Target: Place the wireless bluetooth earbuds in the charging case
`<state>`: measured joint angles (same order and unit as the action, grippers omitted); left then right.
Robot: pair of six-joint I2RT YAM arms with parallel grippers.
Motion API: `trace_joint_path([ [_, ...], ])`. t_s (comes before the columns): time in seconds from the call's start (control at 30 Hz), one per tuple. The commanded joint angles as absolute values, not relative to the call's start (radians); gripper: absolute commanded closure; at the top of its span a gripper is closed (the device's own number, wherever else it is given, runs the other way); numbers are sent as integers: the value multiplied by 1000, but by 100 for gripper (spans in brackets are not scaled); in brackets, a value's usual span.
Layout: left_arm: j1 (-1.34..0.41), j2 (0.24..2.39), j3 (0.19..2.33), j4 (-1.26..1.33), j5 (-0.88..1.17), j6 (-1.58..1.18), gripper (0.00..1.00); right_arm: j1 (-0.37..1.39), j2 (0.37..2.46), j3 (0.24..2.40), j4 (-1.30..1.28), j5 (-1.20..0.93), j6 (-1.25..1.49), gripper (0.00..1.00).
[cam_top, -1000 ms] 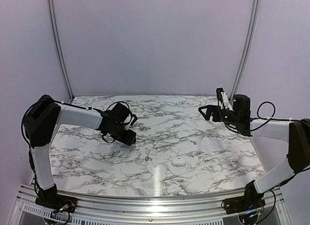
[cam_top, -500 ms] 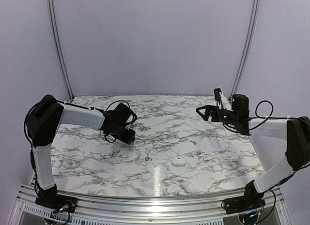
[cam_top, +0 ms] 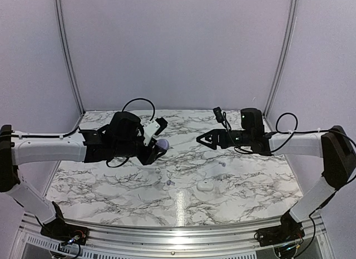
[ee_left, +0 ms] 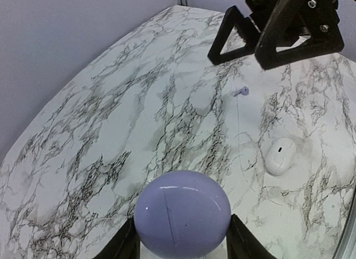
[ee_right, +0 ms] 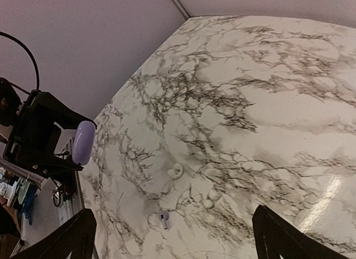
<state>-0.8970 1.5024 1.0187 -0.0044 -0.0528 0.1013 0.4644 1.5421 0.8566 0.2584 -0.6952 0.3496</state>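
Note:
My left gripper (cam_top: 158, 146) is shut on a closed lilac charging case (cam_top: 162, 143), held above the table left of centre. In the left wrist view the case (ee_left: 182, 211) fills the space between both fingers (ee_left: 127, 243). My right gripper (cam_top: 204, 140) hangs open and empty over the table's middle, facing the case (ee_right: 83, 142). On the marble lie a lilac earbud (cam_top: 168, 184), another lilac earbud (cam_top: 222, 164) (ee_left: 242, 92) and a whitish earbud (ee_right: 175, 170). Between the right fingers (ee_right: 72, 236) a lilac bud (ee_right: 163, 219) shows on the table.
A closed white case (cam_top: 206, 185) (ee_left: 280, 155) lies on the marble table (cam_top: 111, 184) near the front centre. Two small whitish pieces (ee_right: 211, 198) sit beside the buds. Metal rails (cam_top: 67, 53) and lilac walls stand at the back and sides.
The left arm has risen from low over the table's left part, and the lilac case now shows in its jaws. The right gripper has moved left toward the middle.

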Motion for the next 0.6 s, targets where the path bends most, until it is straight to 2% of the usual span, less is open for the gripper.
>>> trace_joint_path([
  [0.0, -958, 1479, 989, 87, -75, 191, 66, 564, 1548, 919, 236, -750, 407, 4],
  [0.2, -1041, 1502, 1012, 92, -161, 241, 68, 654, 1565, 944, 234, -761, 433, 12],
  [0.57, -1090, 1525, 1026, 101, -224, 286, 70, 711, 1614, 940, 309, -827, 509, 42],
])
